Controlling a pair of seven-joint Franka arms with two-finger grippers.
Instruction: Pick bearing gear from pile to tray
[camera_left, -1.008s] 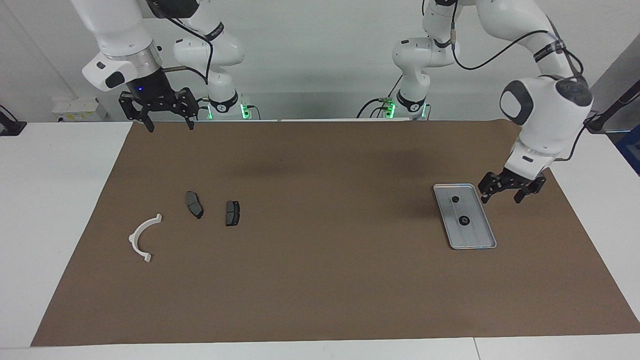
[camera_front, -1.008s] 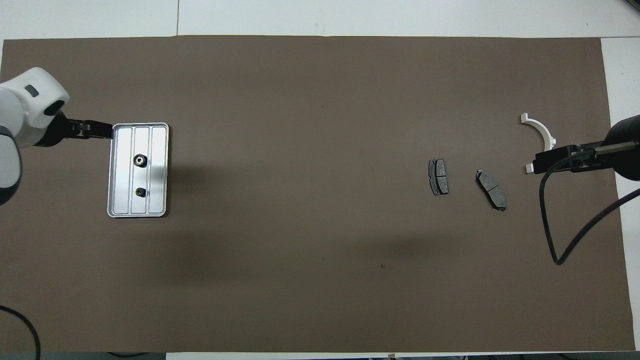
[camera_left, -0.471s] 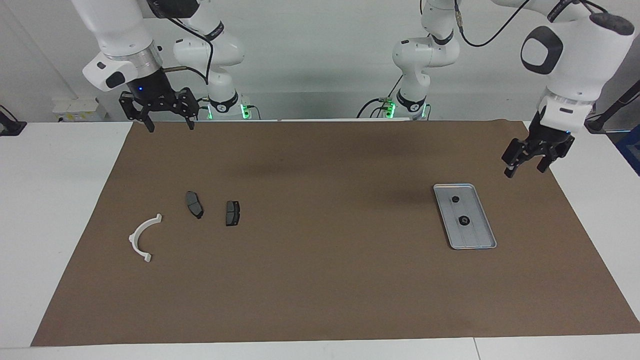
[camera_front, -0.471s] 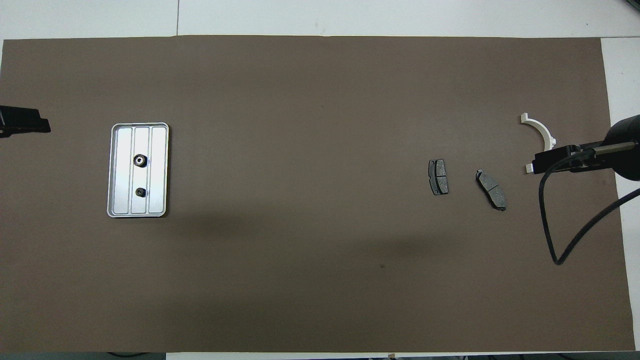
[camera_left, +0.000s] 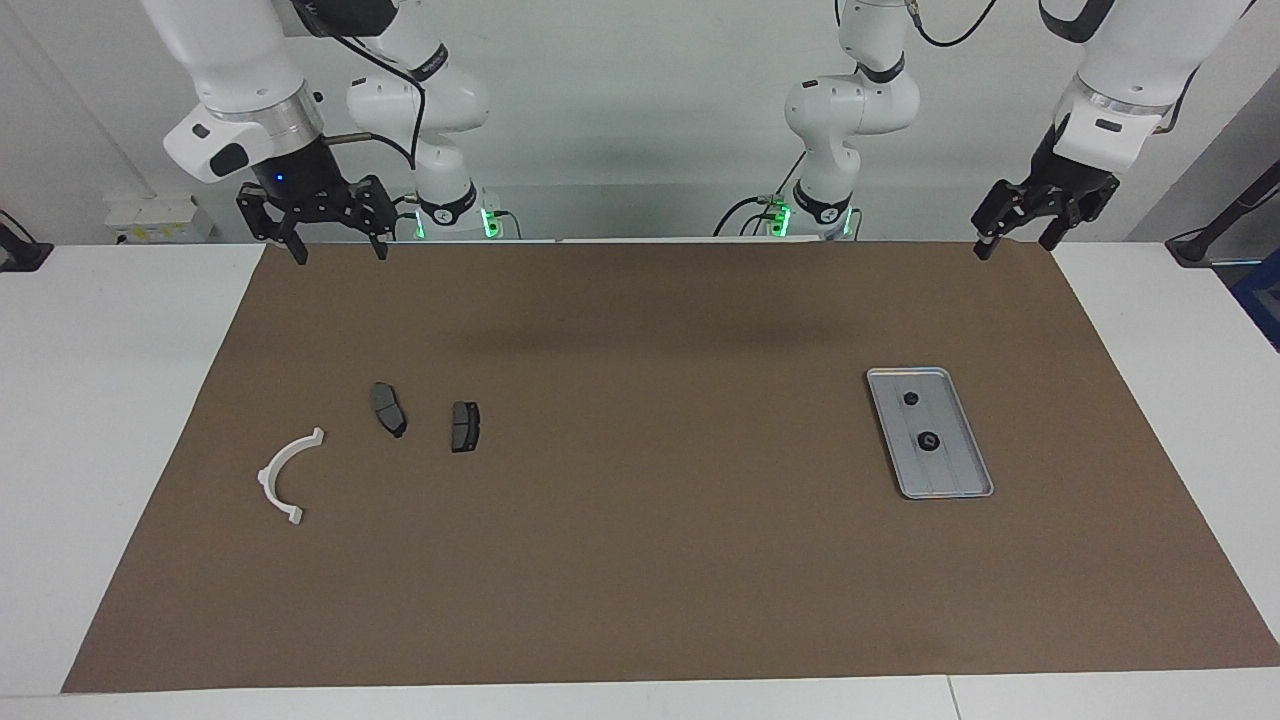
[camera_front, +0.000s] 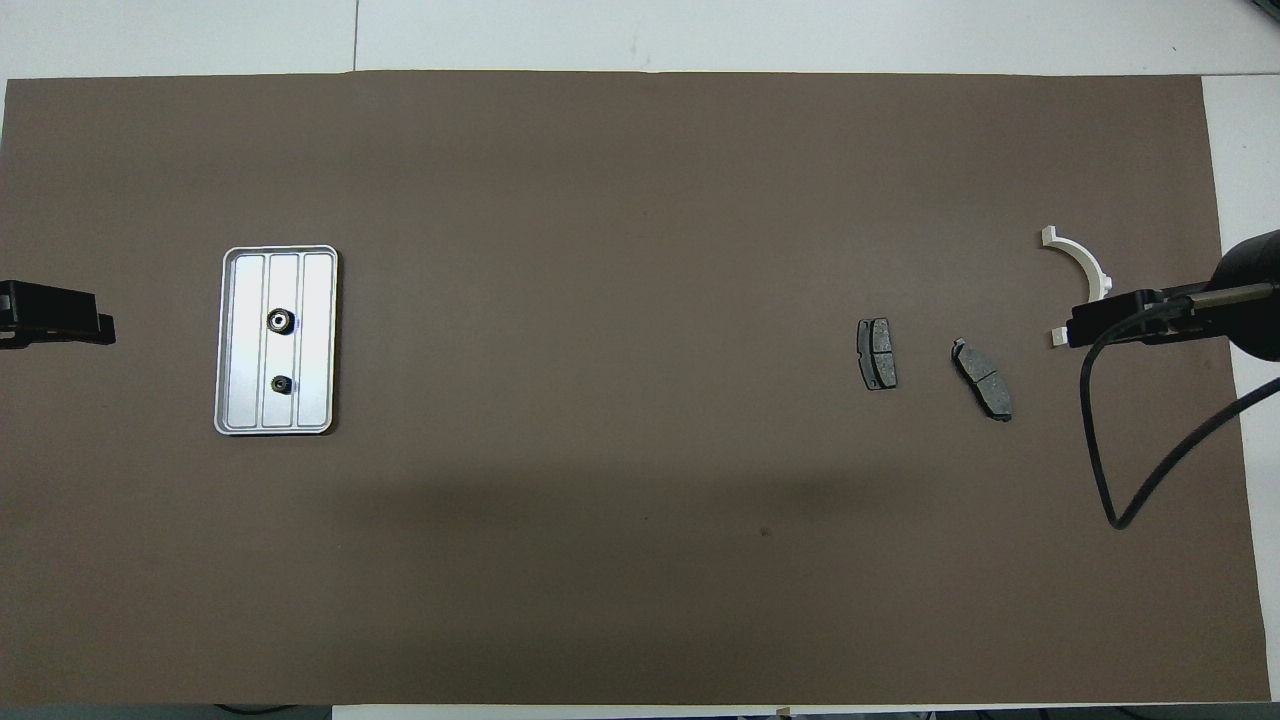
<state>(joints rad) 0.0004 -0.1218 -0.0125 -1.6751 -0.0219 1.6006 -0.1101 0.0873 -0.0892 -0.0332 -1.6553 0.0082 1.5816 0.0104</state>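
Observation:
The silver tray (camera_left: 955, 470) lies on the brown mat toward the left arm's end, also in the overhead view (camera_front: 310, 300). Two small black round pieces (camera_left: 910, 398) (camera_left: 928, 441) lie in it. The pile lies toward the right arm's end: a white arc (camera_left: 285, 475) and two dark grey pads (camera_left: 388, 408) (camera_left: 465, 426). My left gripper (camera_left: 1015, 238) is open and empty, raised over the mat's corner by the robots. My right gripper (camera_left: 338, 243) is open and empty, raised over the mat's edge by the robots, and waits.
The brown mat (camera_left: 640, 560) covers most of the white table. The right arm's black cable (camera_front: 1100, 450) hangs over the mat near the pads in the overhead view. The arm bases (camera_left: 830, 200) stand at the table's robot end.
My left gripper has risen from beside the tray and drawn back toward the robots, empty. The right arm, the tray and the parts have not moved.

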